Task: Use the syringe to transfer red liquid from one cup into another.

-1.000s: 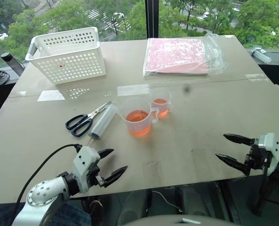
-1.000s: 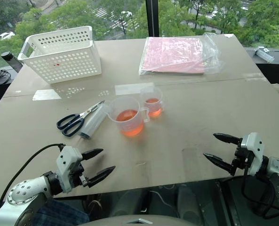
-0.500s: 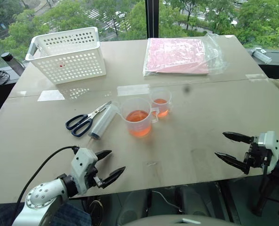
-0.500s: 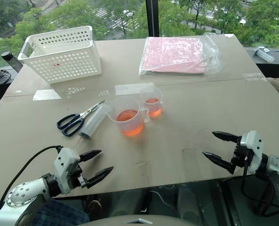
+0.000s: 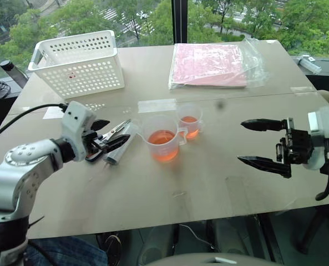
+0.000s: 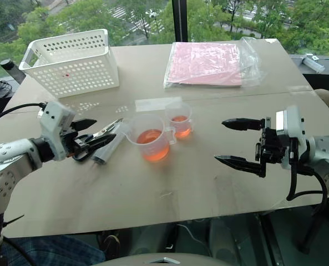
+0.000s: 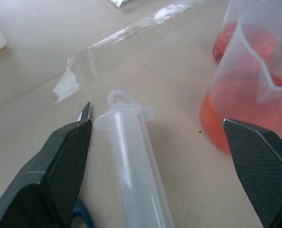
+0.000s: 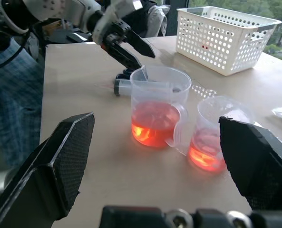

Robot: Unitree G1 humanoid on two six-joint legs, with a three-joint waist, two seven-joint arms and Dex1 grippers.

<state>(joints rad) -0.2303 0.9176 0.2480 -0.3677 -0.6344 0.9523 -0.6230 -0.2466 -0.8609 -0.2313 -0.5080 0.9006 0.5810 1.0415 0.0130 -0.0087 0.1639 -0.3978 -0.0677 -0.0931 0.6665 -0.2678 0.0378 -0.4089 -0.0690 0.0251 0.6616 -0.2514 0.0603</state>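
Syringe (image 7: 131, 161) lying flat on table (image 5: 208, 183), between scissors (image 5: 97, 145) and larger cup (image 5: 163, 138). Left gripper (image 5: 106, 136) jaws spread, still above syringe, nothing held. Right gripper (image 5: 261, 143) jaws spread, empty. Advised: barrel to be pinched mid-length, scissors and cup left undisturbed.

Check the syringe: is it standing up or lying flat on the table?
Lying flat. The syringe rests on its side on the table beside the scissors, below the open fingers of the left gripper.
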